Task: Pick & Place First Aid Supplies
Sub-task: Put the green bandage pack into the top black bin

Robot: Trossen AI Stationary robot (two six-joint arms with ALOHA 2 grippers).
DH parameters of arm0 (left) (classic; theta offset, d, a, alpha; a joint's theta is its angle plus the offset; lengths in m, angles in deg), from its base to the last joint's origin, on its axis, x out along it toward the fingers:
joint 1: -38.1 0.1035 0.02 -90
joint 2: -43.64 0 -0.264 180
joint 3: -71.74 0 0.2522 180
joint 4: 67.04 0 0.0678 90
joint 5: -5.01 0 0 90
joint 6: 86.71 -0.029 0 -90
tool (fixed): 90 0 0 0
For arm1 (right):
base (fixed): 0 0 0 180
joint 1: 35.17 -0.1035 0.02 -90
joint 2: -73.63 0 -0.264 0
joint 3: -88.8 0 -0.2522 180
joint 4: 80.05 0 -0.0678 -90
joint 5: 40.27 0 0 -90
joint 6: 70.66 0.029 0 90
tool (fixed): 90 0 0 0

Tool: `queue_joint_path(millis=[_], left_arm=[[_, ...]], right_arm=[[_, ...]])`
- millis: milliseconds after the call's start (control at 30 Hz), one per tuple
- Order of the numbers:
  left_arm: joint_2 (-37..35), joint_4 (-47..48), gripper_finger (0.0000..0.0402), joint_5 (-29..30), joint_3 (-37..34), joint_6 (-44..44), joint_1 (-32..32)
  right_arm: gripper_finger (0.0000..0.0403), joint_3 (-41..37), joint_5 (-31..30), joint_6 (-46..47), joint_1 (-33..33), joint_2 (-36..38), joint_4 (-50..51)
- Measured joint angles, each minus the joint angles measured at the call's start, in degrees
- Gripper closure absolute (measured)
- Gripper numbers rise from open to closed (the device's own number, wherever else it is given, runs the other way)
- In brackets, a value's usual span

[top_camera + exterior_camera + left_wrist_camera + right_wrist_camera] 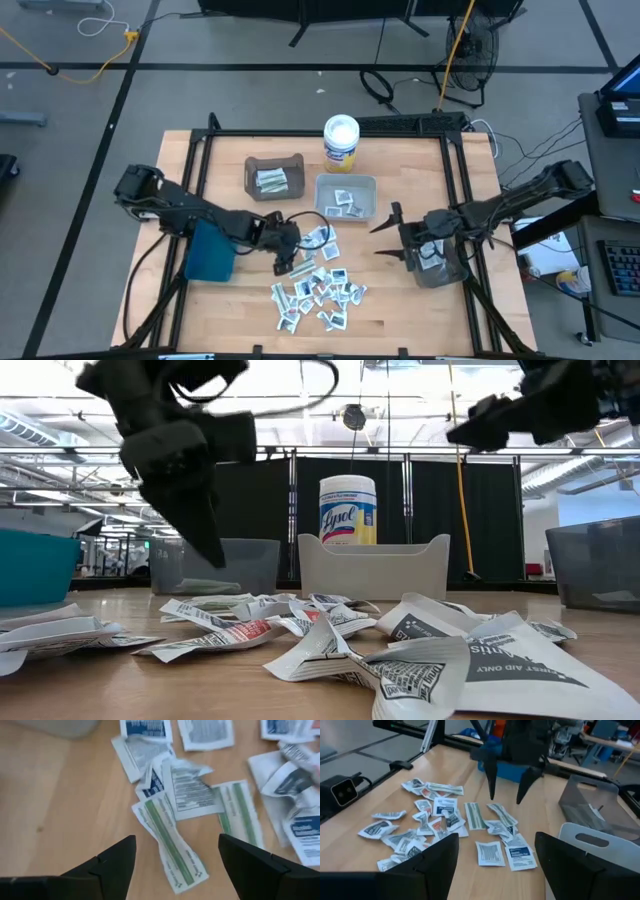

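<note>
Left claw (175, 857) open and empty, green-striped packets (170, 842) on counter (60, 810) directly beneath its fingers, right claw (387, 238) open, empty, raised beside grey bin (440, 272).

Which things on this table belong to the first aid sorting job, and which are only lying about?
Belong to the job:
- packets loose on the wood
- white bin, brown bin, grey bin, each with packets inside
- teal bin
- left gripper, fingers open above the green-striped strips
- right gripper, open

Lying about:
- Lysol tub
- cables on the floor
</note>
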Motion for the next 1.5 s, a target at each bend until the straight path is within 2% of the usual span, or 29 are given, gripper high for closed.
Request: queue_joint_path(millis=[300, 567, 867, 1500], left_arm=[[4.66, -1.39, 0.014, -3.84, -0.04, 1.93, 2.24], [4.59, -1.49, 0.0178, -3.8, -0.02, 0.83, 1.13], [9.37, -1.38, 0.0217, -2.04, 0.33, 0.87, -1.23], [8.2, -1.31, 0.0319, -1.18, 0.03, 1.67, -1.37]], right_arm=[[0.0149, -2.69, 0.02, 0.17, -0.31, -0.26, -1.84], [0.0149, -3.67, 0.0, 1.58, -0.31, -0.28, -2.01], [0.0149, -3.7, 0.0, 1.68, -0.31, -0.28, -3.2], [0.0149, -4.88, 0.02, 2.12, -0.31, -0.3, -4.08]])
